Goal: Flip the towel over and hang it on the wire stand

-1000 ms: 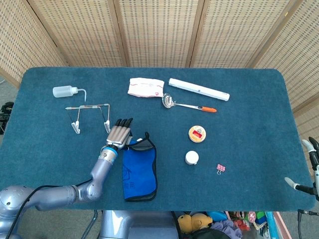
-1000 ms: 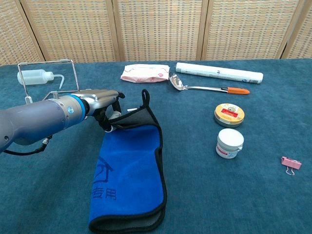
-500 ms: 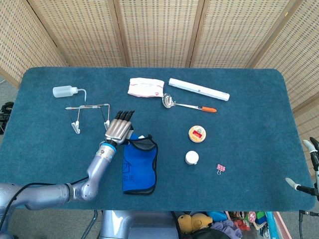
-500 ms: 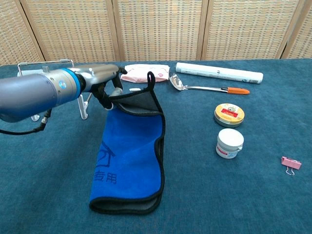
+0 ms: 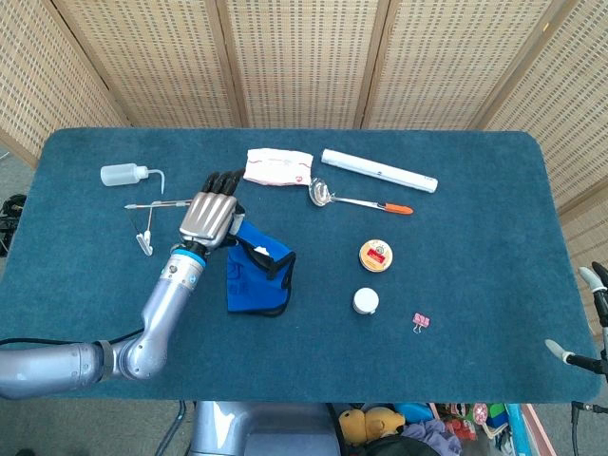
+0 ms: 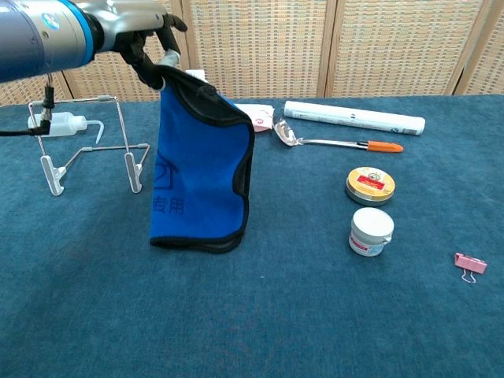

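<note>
the left hand [image 6: 146, 35] pinches the blue towel [image 6: 201, 169] by one top corner, hanging folded beside the wire stand [image 6: 94, 150]; it could slip free or drape unflipped.

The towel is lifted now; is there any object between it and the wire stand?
Nothing visible. The left hand holds the towel up just right of the wire stand, with only bare table between them.
</note>
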Controlling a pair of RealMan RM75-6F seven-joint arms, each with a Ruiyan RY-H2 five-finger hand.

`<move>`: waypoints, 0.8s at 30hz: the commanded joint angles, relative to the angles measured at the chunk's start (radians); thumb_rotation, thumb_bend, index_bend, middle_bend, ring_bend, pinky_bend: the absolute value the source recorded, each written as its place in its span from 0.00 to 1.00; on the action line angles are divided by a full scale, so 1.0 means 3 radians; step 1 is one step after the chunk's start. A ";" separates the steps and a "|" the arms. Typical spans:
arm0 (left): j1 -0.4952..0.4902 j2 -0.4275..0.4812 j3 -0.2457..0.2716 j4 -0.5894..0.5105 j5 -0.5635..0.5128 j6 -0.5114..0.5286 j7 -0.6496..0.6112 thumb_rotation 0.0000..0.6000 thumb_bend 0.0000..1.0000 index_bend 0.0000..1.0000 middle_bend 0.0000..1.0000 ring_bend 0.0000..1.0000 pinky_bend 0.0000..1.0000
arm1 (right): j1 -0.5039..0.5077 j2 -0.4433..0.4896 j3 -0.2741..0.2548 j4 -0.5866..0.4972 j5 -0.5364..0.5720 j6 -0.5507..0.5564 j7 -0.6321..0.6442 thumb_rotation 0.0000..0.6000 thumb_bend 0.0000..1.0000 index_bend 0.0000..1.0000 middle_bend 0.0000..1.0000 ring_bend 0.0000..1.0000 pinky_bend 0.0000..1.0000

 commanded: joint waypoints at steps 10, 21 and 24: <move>-0.0021 0.0600 -0.0223 -0.0335 -0.0245 0.0149 -0.0022 1.00 0.83 0.84 0.00 0.00 0.00 | -0.0002 0.0004 -0.0009 -0.0006 -0.0018 0.0005 0.0006 1.00 0.00 0.00 0.00 0.00 0.00; 0.0090 0.0924 -0.0240 -0.0173 -0.0388 -0.0018 -0.0332 1.00 0.83 0.84 0.00 0.00 0.00 | 0.0004 0.0003 -0.0019 -0.0011 -0.0037 -0.0002 -0.0003 1.00 0.00 0.00 0.00 0.00 0.00; 0.0130 0.0992 -0.0244 -0.0136 -0.0395 -0.0067 -0.0425 1.00 0.83 0.84 0.00 0.00 0.00 | 0.0008 0.0001 -0.0019 -0.0014 -0.0036 -0.0008 -0.0012 1.00 0.00 0.00 0.00 0.00 0.00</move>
